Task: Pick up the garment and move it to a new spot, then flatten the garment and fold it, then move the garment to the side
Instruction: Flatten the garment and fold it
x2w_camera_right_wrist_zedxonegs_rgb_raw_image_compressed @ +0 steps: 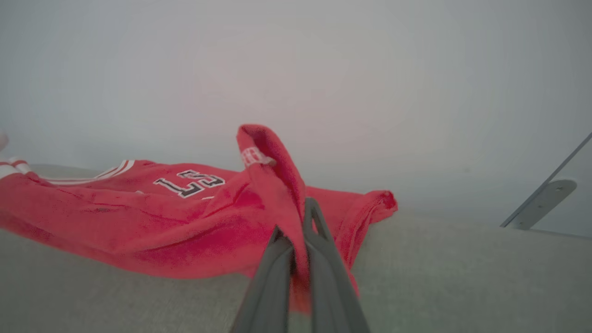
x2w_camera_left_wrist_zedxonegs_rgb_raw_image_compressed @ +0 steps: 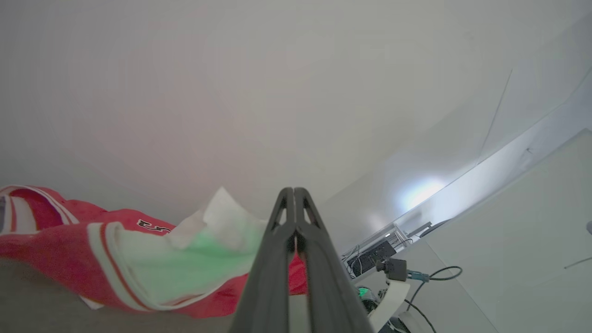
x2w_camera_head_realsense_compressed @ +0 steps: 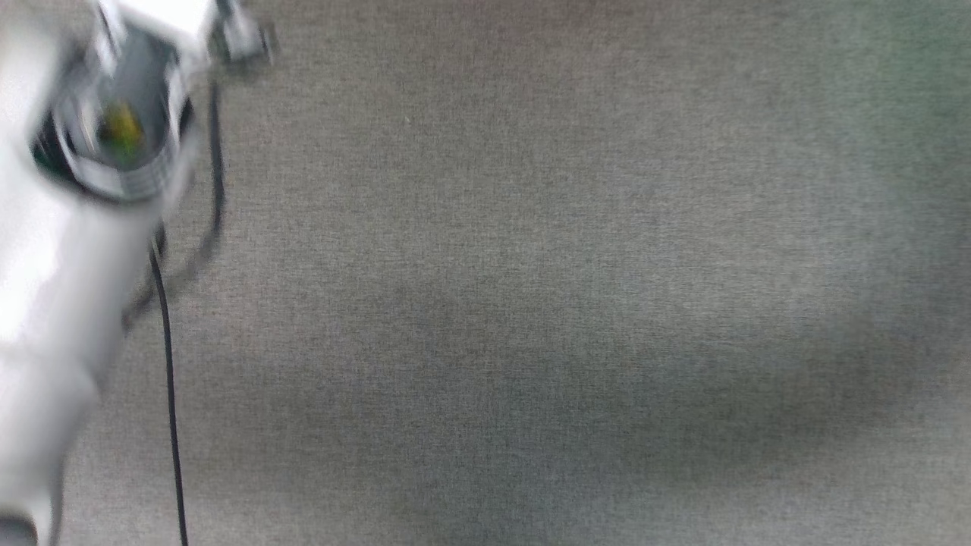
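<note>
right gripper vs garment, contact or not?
Touching. The right wrist view shows the right gripper closed on the garment: a red fold is pinched between its two fingers and rises past their tips.

- Pale robot forearm (x2w_camera_head_realsense_compressed: 68,227): motion-smeared, cut by head view's left and top edges.
- Soft red fabric garment w/ white panels and stripe bands (x2w_camera_left_wrist_zedxonegs_rgb_raw_image_compressed: 69,249): cropped far left of left gripper (x2w_camera_left_wrist_zedxonegs_rgb_raw_image_compressed: 293,192), partly hidden behind its fingers; pinched or not, can't tell.
- Right gripper (x2w_camera_right_wrist_zedxonegs_rgb_raw_image_compressed: 296,217): red fold hides the inner finger faces; garment's end cropped far left.
- Dark box w/ cables (x2w_camera_left_wrist_zedxonegs_rgb_raw_image_compressed: 374,263), right of left gripper: too small to ID.
</note>
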Robot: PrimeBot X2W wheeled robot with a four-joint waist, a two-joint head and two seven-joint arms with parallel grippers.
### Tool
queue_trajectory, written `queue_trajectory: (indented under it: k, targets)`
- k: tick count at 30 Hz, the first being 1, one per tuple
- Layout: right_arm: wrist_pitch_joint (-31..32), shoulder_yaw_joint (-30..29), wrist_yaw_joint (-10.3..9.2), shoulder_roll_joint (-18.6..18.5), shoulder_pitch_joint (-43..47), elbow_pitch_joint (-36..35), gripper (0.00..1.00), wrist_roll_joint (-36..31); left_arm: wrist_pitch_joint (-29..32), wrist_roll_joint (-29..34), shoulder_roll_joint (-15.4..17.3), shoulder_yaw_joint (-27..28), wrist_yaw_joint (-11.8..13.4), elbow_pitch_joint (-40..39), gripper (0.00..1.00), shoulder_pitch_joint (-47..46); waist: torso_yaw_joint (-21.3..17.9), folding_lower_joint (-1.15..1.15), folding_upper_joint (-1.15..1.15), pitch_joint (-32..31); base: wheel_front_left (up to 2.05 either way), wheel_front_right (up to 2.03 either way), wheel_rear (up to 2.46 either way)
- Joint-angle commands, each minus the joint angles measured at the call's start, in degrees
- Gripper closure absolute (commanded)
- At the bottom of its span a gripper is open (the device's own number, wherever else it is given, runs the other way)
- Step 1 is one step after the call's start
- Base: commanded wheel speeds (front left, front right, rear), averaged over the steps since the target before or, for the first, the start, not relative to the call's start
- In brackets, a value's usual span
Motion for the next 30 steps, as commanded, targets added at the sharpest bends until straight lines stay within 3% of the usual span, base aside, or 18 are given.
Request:
queue_trajectory:
  k: [1, 7, 16, 30]
  targets:
    - [0.50, 0.74, 0.00, -0.81, 3.98, -2.35, 1.00, 1.94, 0.21, -0.91, 0.81, 0.05, 0.05, -3.89, 1.00, 4.48, -0.41, 0.00, 0.00, -1.05, 0.00, 0.00, 0.00]
    - [2.70, 1.68, 0.00, -5.74, 21.55, -13.38, 1.00, 7.92, -1.46, -0.12, 4.72, -0.43, 0.05, -18.41, 1.00, 24.70, -0.79, 0.00, 0.00, -4.20, 0.00, 0.00, 0.00]
    - [7.57, -5.52, 0.00, -10.77, 46.74, -30.34, 1.00, 11.65, -4.42, 2.35, 9.59, -2.33, 0.05, -35.29, 1.00, 48.27, -0.29, 0.00, 0.00, -8.78, 0.00, 0.00, 0.00]
    - [15.85, -22.00, 0.00, -8.11, 73.58, -49.51, 1.00, 11.55, -7.84, 7.72, 18.36, -5.72, 0.05, -50.71, 1.00, 64.68, -0.05, 0.00, 0.00, -11.26, 0.00, 0.00, 0.00]
